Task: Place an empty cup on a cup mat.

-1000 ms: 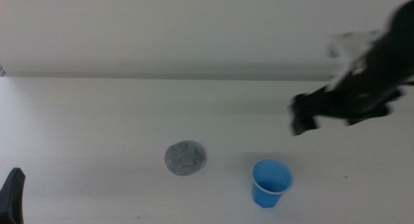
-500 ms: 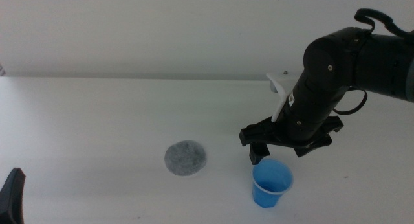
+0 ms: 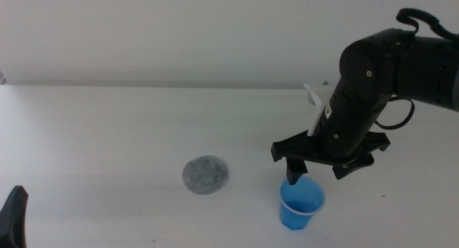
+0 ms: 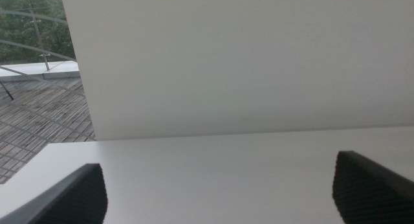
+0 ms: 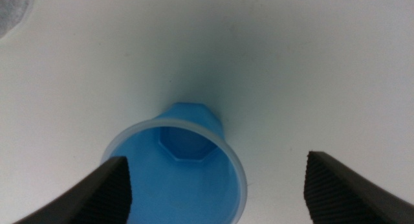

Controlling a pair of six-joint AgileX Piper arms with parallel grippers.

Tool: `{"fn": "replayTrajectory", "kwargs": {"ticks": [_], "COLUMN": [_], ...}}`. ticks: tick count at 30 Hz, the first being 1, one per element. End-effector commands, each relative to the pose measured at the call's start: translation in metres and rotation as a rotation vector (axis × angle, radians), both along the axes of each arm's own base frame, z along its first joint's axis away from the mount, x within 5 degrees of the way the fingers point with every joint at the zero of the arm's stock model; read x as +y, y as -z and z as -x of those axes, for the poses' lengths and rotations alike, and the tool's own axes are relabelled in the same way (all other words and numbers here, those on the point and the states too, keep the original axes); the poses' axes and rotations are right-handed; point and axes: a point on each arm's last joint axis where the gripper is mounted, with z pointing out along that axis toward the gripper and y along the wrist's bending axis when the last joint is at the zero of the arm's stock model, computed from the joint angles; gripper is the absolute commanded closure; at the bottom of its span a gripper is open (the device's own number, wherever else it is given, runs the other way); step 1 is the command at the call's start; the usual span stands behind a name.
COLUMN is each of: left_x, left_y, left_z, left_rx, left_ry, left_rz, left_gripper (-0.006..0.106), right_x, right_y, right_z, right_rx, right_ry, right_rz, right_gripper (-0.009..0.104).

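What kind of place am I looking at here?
Probably a robot test bench indoors: a bare white table against a plain wall, holding only a cup and a cup mat, with the right gripper open over the cup.

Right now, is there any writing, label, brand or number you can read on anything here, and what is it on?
None: no readable text shows in any view.
The cup: plain blue, no print inside or out.
The cup mat: speckled grey, no marking.
The right gripper, open over the cup, and its black arm: no legible label.
The left gripper, open, waiting at the table's edge: bare dark jaws.
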Motion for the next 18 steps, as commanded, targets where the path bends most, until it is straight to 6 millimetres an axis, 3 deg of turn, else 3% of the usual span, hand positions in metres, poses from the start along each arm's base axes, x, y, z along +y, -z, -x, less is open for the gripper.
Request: {"fn": "replayTrajectory", "kwargs": {"ticks": [1, 18], "left_x": [-0.001, -0.001], "left_y": [0.011, 0.011], "left_z": [0.001, 0.001], "left_rx": [-0.013, -0.013], "left_ry": [0.008, 0.008], "left_rz": [-0.001, -0.001], "left_gripper": [0.007, 0.007], "right_x": [-0.002, -0.004], "right_y": [-0.002, 0.031], "right_z": [-0.001, 0.009], "right_rx": [0.004, 0.055], "right_ry": [0.020, 0.061], "right_rz": [0.001, 0.023], "right_gripper": [0.024, 0.030]}}
